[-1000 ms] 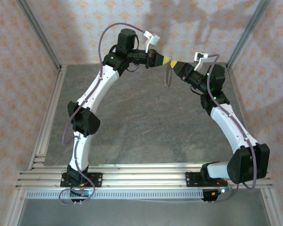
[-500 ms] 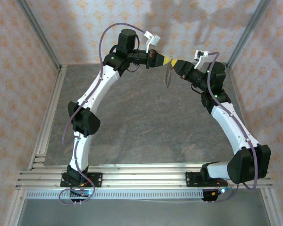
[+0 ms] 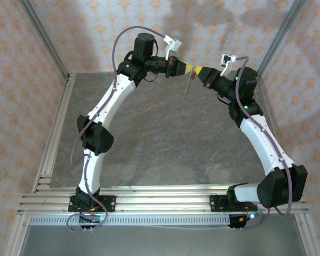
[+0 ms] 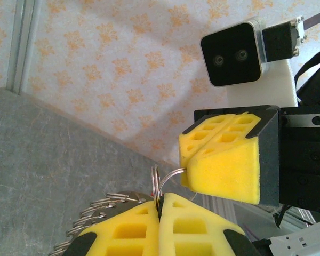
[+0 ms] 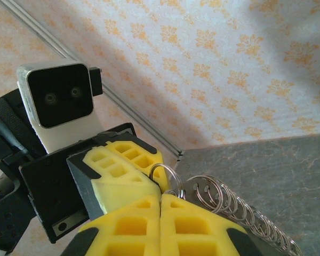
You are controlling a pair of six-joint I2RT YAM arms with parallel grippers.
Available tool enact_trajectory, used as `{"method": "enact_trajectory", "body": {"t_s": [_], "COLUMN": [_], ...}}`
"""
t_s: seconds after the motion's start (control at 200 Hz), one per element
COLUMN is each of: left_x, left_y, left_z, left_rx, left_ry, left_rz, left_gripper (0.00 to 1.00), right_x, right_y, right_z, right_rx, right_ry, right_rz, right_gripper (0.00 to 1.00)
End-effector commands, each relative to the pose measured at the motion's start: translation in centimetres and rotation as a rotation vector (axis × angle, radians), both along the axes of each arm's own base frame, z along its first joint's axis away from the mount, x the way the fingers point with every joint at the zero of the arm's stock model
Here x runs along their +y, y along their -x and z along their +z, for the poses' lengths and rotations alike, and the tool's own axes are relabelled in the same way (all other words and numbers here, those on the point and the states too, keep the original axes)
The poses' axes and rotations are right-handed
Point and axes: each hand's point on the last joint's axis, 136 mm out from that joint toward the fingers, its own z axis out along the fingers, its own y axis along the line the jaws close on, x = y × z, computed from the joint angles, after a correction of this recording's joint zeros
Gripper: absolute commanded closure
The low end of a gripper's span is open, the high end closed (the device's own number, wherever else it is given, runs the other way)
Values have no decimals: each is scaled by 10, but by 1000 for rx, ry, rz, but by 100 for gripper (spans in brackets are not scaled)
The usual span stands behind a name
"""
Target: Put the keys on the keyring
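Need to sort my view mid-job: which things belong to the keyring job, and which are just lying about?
Job: keyring, its ring chain, left gripper, right gripper, both shut on the keyring.
Just there: table, frame rails, patterned wall.

**Work table and its fixtures**

The table [image 3: 165,144] has a flat grey top with a marbled stone pattern. Side rails [image 3: 53,138] of aluminium run along its left edge, and a wider band of near rails [image 3: 165,201] crosses its near edge. The left arm base [image 3: 90,202] and the right arm base [image 3: 232,201] sit on that band, well apart. Patterned walls [image 3: 202,32] close the far side.
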Motion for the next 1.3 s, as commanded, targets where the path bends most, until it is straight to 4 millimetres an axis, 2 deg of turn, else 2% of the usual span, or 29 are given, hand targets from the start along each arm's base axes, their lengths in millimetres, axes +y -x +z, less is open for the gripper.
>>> {"method": "enact_trajectory", "body": {"t_s": [0.0, 0.21, 0.32, 0.52, 0.631, 0.776, 0.851, 0.916, 0.996, 1.126, 1.296], "left_x": [6, 6, 6, 7, 7, 9, 10, 12, 15, 17, 18], "left_y": [9, 8, 8, 6, 6, 6, 7, 8, 9, 15, 22], "left_z": [43, 45, 47, 47, 46, 49, 51, 53, 54, 60, 67], "left_rx": [-92, -88, -89, -84, -82, -97, -112, -125, -137, -166, -195], "left_ry": [47, 54, 57, 61, 58, 62, 71, 77, 81, 92, 114], "left_rz": [34, 43, 50, 60, 63, 73, 74, 75, 74, 63, 48], "left_gripper": [100, 100, 100, 100, 100, 100, 100, 100, 100, 100, 100], "right_x": [9, 21, 36, 77, 83, 76, 65, 48, 26, 0, -14], "right_y": [9, 15, 18, 24, 23, 22, 22, 21, 23, 30, 29], "right_z": [16, 17, 13, -3, -9, -16, -14, -7, 8, 28, 42], "right_rx": [-54, -62, -59, -34, -23, -9, -8, -18, -50, -96, -126], "right_ry": [15, 19, 36, 68, 71, 86, 74, 34, -16, -45, -67], "right_rz": [39, 80, 118, 220, 237, 214, 187, 144, 96, 33, -13], "right_gripper": [100, 100, 100, 100, 100, 100, 100, 80, 70, 69, 69]}}
